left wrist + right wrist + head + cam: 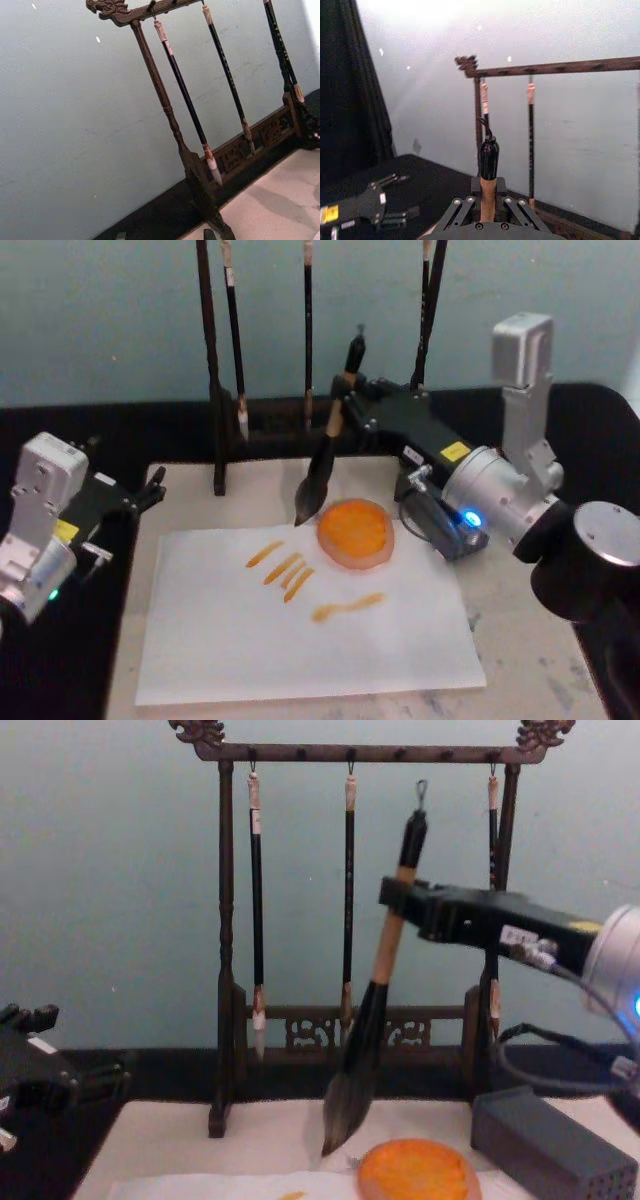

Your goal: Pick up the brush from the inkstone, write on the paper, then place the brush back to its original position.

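My right gripper (pixel 338 418) is shut on the tan shaft of the brush (pixel 322 465), which hangs tilted with its dark tuft pointing down. The tuft's tip hovers just left of the round orange inkstone (pixel 356 533), over the far edge of the white paper (pixel 250 640), which bears several orange strokes. From the chest, the brush (pixel 385 955) slants down from the right gripper (pixel 402 908) to the left of the inkstone (pixel 418 1172). The right wrist view looks along the brush (pixel 488 197) up to its black cap. My left gripper (pixel 150 490) rests open at the table's left side, away from the paper.
A dark wooden brush stand (pixel 225 920) with three thin hanging brushes rises behind the paper, also seen in the left wrist view (pixel 160 90). A grey perforated block (pixel 540 1135) sits right of the inkstone. A beige mat (pixel 520 640) lies under the paper.
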### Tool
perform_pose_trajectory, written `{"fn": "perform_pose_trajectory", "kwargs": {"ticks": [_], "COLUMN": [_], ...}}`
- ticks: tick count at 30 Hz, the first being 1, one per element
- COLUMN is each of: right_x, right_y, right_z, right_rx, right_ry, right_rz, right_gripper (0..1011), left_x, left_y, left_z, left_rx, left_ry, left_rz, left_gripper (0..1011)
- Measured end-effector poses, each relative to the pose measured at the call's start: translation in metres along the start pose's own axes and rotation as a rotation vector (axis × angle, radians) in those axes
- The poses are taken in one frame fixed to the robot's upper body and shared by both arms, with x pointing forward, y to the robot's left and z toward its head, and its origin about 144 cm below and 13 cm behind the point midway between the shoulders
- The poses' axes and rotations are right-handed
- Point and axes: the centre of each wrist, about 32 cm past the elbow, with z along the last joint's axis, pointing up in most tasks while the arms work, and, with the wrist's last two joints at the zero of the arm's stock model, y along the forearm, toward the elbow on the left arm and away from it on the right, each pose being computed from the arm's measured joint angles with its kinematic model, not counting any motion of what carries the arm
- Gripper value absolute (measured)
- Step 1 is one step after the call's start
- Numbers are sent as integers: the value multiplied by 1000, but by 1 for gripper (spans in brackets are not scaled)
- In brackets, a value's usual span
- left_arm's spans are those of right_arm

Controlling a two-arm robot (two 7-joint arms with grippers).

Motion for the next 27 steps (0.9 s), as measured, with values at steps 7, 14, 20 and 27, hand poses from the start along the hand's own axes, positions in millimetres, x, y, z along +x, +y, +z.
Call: {"fn": "perform_pose_trajectory", "kwargs": {"ticks": [7,14,20,27], "right_x": [7,18,29,42], "right_y": [-12,-27,-38,-43], "right_z": [5,6,2,-6], "right_rx": [33,45,47,61], "right_ry": [74,166,267,405], "right_rz": [-60,-120,-171,-218], "right_gripper": [176,177,176,177], "left_x": [0,0,0,0], "left_y": [0,0,0,0], "left_z": [0,0,0,0], "left_rx": [0,0,0,0], "left_ry": [0,0,0,0], "left_rz": [0,0,0,0], "left_gripper": [1001,1001,1001,1001]}}
